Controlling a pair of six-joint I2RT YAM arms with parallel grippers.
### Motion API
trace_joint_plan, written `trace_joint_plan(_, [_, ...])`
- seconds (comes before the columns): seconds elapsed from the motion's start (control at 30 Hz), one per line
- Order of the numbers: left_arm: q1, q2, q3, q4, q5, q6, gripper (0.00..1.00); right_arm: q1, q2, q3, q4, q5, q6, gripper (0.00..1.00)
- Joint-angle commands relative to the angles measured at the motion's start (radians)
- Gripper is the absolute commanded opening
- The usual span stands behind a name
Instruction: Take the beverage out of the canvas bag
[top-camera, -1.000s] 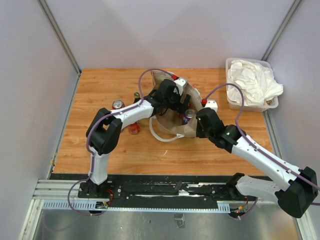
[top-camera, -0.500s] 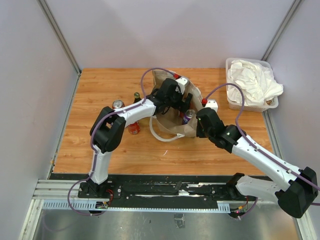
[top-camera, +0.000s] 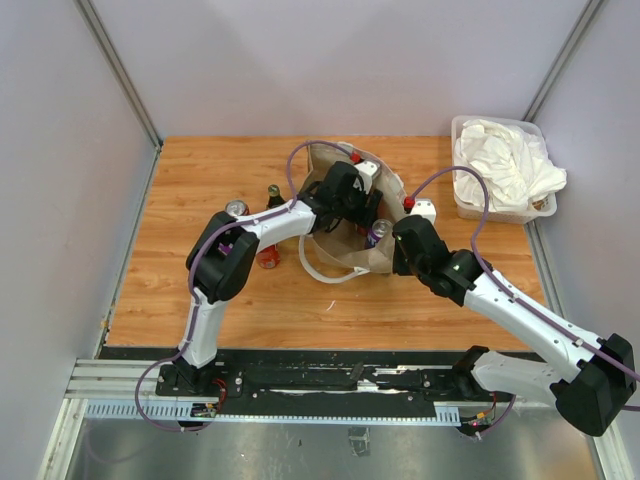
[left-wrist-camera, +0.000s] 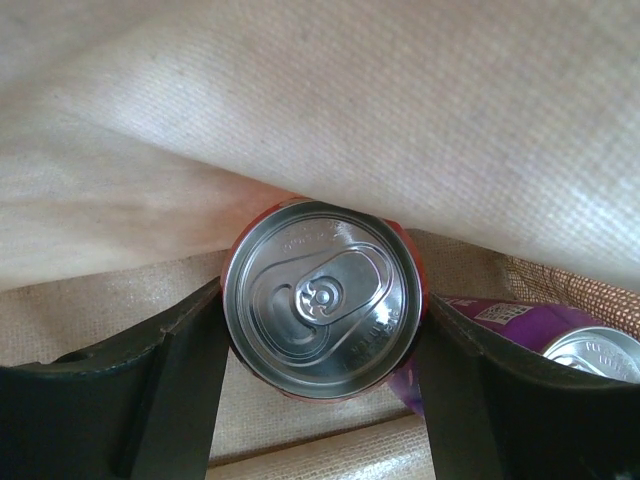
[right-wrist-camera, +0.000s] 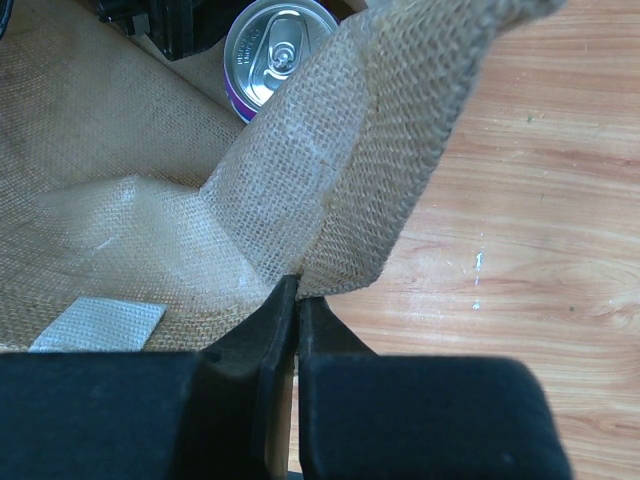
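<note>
The tan canvas bag (top-camera: 345, 258) lies open on the wooden table, and its weave fills the left wrist view (left-wrist-camera: 400, 110). My left gripper (left-wrist-camera: 325, 335) is inside the bag, its jaws pressed against both sides of a red can (left-wrist-camera: 322, 298) seen top-on. From above its wrist (top-camera: 342, 188) and part of its fingers show. A purple can (left-wrist-camera: 560, 335) lies beside it, and also shows from above (top-camera: 376, 232) and in the right wrist view (right-wrist-camera: 275, 55). My right gripper (right-wrist-camera: 298, 285) is shut on the bag's rim (right-wrist-camera: 390, 150) at the bag's right side (top-camera: 396, 258).
Left of the bag stand a silver-topped can (top-camera: 236, 209), a dark bottle (top-camera: 273, 193) and an orange-red can (top-camera: 267, 257). A clear bin of white cloth (top-camera: 505, 165) sits at the back right. The bag's white handle loop (top-camera: 325, 276) lies on the table in front.
My left arm has moved its gripper only slightly. My right gripper has kept its hold on the rim in place.
</note>
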Motion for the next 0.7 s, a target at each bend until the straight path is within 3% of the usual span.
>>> trace_joint_plan(0.0, [-0.016, 0.05, -0.018, -0.036, -0.006, 0.012, 0.52, 0.023, 0.003, -0.021, -0.139, -0.006, -0.016, 0.02])
trace_joint_plan(0.13, [-0.018, 0.041, -0.012, -0.032, -0.006, 0.019, 0.17, 0.022, -0.002, -0.024, -0.14, -0.003, -0.016, 0.03])
trace_joint_plan(0.23, [-0.02, 0.02, -0.017, -0.024, -0.026, 0.03, 0.02, 0.024, -0.005, -0.024, -0.14, -0.002, -0.016, 0.03])
trace_joint_plan(0.4, [-0.024, -0.062, -0.064, 0.023, -0.081, 0.059, 0.01, 0.023, -0.005, -0.026, -0.135, -0.004, -0.017, 0.04])
trace_joint_plan(0.67, [-0.024, -0.173, -0.016, 0.012, -0.125, 0.093, 0.0, 0.023, -0.004, -0.021, -0.129, -0.006, -0.019, 0.05])
